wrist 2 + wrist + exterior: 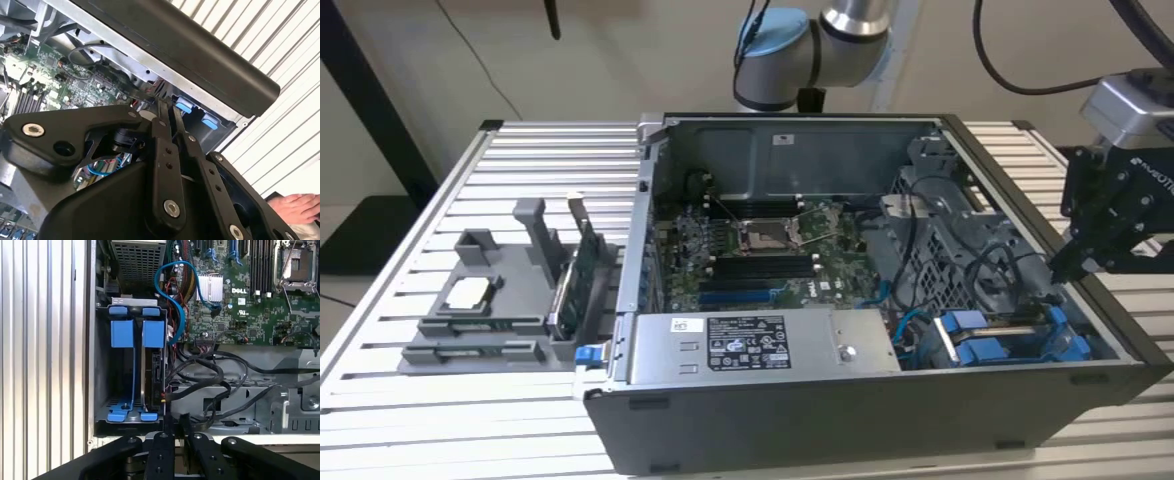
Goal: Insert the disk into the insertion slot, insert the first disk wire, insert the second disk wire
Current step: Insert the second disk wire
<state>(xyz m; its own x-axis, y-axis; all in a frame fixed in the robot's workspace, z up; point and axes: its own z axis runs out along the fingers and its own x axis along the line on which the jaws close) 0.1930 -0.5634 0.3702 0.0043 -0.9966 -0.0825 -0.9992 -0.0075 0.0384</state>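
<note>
The disk (pixel 151 371) stands on edge in the insertion slot (pixel 121 412), between blue carrier rails. In the exterior view the slot (pixel 1003 343) is in the near corner of the open computer case, on the exterior view's right. My gripper (pixel 175 416) hangs just over the disk's connector edge. Its fingers are nearly together on a black disk wire (pixel 165 397), held clear of the disk's edge. The same narrow finger gap shows in the second wrist view (pixel 168 104). From outside, the gripper (pixel 1070 268) reaches down over the case's wall on the exterior view's right.
Black and blue cables (pixel 210 375) crowd the space beside the bay. The grey power-supply box (pixel 747 345) lies along the case front, with the motherboard (pixel 761 240) behind it. A grey parts holder (pixel 494 300) stands on the slatted table. A person's hand (pixel 296 206) rests on the table.
</note>
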